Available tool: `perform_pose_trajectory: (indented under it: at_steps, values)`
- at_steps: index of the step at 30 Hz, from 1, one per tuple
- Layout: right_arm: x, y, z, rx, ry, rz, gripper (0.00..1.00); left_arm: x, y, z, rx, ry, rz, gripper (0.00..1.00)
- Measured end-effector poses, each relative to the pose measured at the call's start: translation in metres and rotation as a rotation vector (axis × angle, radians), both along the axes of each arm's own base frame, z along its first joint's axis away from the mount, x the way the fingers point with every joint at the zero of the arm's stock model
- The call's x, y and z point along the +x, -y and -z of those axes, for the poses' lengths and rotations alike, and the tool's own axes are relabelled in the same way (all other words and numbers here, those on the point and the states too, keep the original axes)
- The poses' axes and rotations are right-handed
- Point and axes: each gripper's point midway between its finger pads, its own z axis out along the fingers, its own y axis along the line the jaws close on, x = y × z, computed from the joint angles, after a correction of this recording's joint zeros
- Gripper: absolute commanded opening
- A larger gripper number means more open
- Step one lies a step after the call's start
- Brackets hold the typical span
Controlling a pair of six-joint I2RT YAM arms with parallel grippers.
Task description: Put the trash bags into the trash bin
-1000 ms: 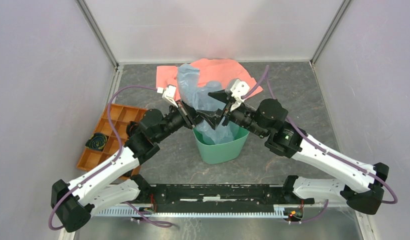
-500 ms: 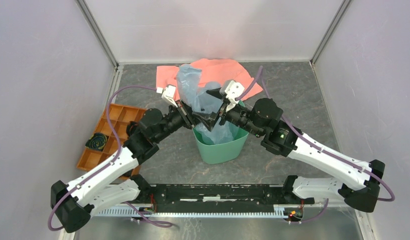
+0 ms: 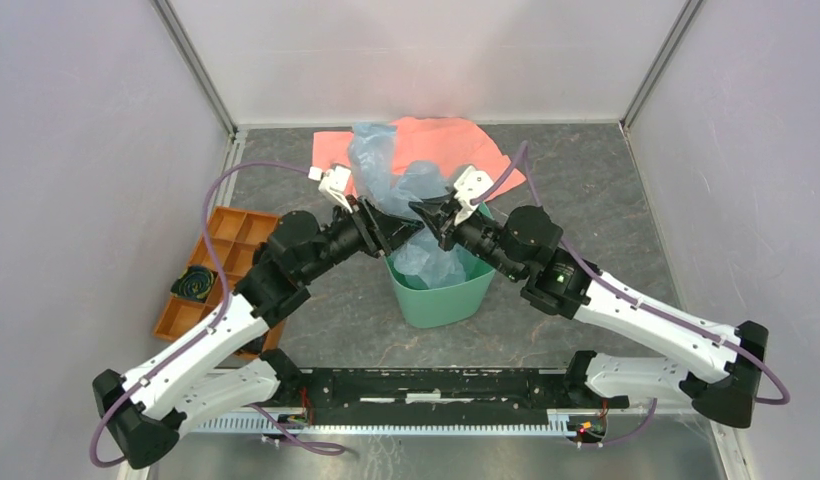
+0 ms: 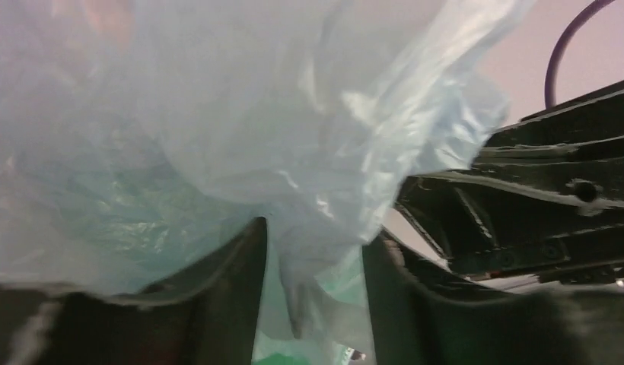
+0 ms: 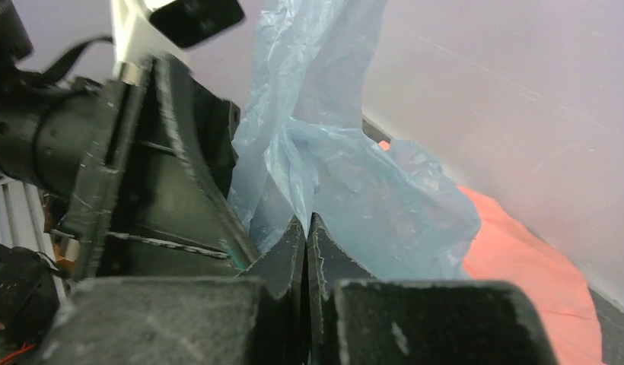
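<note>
Left claw (image 4: 315,237) has opened; right claw (image 5: 307,228) now pinches trash bag (image 3: 383,165).

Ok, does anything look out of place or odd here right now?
The bag is only partly in the bin: most of it stands crumpled above the rim. A pink cloth lies rumpled behind the bin. Nothing looks spilled or broken.

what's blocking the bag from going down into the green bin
Nothing visible. The bag already hangs partly inside the bin; its top stands above the rim between the left claw and the right claw. The pink cloth lies behind the bin, out of the way.
</note>
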Motion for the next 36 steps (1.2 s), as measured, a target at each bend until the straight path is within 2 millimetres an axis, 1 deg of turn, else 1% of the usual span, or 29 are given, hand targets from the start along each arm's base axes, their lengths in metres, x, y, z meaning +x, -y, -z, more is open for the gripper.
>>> perform_pose_trajectory:
  at_steps: [1, 3, 5, 7, 10, 11, 13, 14, 16, 18, 21, 23, 24, 25, 26, 29, 30, 33, 36]
  values:
    - [0.0, 0.002, 0.0, 0.003, -0.004, 0.005, 0.01, -0.001, -0.002, -0.005, 0.021, 0.019, 0.001, 0.76]
    - [-0.005, 0.005, -0.005, 0.01, 0.001, -0.007, 0.01, -0.004, -0.008, -0.015, 0.06, 0.061, -0.005, 0.86]
    - [-0.013, 0.007, -0.009, 0.009, 0.005, -0.044, 0.01, -0.008, -0.019, -0.022, 0.092, 0.102, -0.023, 0.93]
    - [-0.025, 0.011, -0.013, 0.005, 0.008, -0.089, 0.01, -0.014, -0.037, -0.03, 0.113, 0.153, -0.067, 0.98]
    - [-0.042, 0.027, -0.022, 0.011, 0.012, -0.124, 0.01, -0.018, -0.07, -0.044, 0.119, 0.217, -0.186, 1.0]
    - [-0.047, 0.032, -0.025, 0.015, 0.015, -0.131, 0.01, -0.016, -0.084, -0.048, 0.119, 0.224, -0.252, 1.0]
    - [-0.056, 0.042, -0.029, 0.017, 0.015, -0.147, 0.01, -0.01, -0.104, -0.052, 0.12, 0.223, -0.354, 1.0]
    - [-0.06, 0.045, -0.027, 0.008, 0.01, -0.154, 0.01, -0.006, -0.11, -0.051, 0.128, 0.217, -0.395, 1.0]
    - [-0.065, 0.05, -0.022, -0.011, -0.005, -0.163, 0.01, 0.001, -0.113, -0.045, 0.151, 0.201, -0.432, 1.0]
    - [-0.068, 0.054, -0.016, -0.033, -0.023, -0.171, 0.01, 0.01, -0.106, -0.037, 0.18, 0.181, -0.435, 1.0]
    - [-0.073, 0.056, -0.006, -0.064, -0.049, -0.184, 0.01, 0.025, -0.09, -0.025, 0.24, 0.14, -0.42, 1.0]
    - [-0.075, 0.058, -0.004, -0.073, -0.055, -0.191, 0.01, 0.036, -0.076, -0.027, 0.262, 0.124, -0.398, 0.98]
    - [-0.076, 0.06, -0.003, -0.075, -0.057, -0.19, 0.01, 0.041, -0.067, -0.028, 0.27, 0.119, -0.378, 0.95]
    - [-0.077, 0.061, -0.003, -0.076, -0.057, -0.189, 0.01, 0.044, -0.056, -0.029, 0.271, 0.122, -0.339, 0.9]
    - [-0.077, 0.063, -0.003, -0.076, -0.058, -0.182, 0.01, 0.045, -0.046, -0.029, 0.273, 0.125, -0.299, 0.82]
    - [-0.077, 0.07, -0.006, -0.069, -0.055, -0.161, 0.01, 0.038, -0.014, -0.029, 0.26, 0.143, -0.141, 0.63]
    - [-0.076, 0.073, -0.008, -0.063, -0.051, -0.152, 0.01, 0.035, -0.005, -0.028, 0.256, 0.148, -0.092, 0.59]
    - [-0.078, 0.081, -0.015, -0.04, -0.035, -0.139, 0.01, 0.023, 0.017, -0.023, 0.244, 0.15, 0.046, 0.5]
    - [-0.08, 0.088, -0.025, -0.01, -0.015, -0.125, 0.01, 0.006, 0.029, -0.021, 0.209, 0.176, 0.152, 0.47]
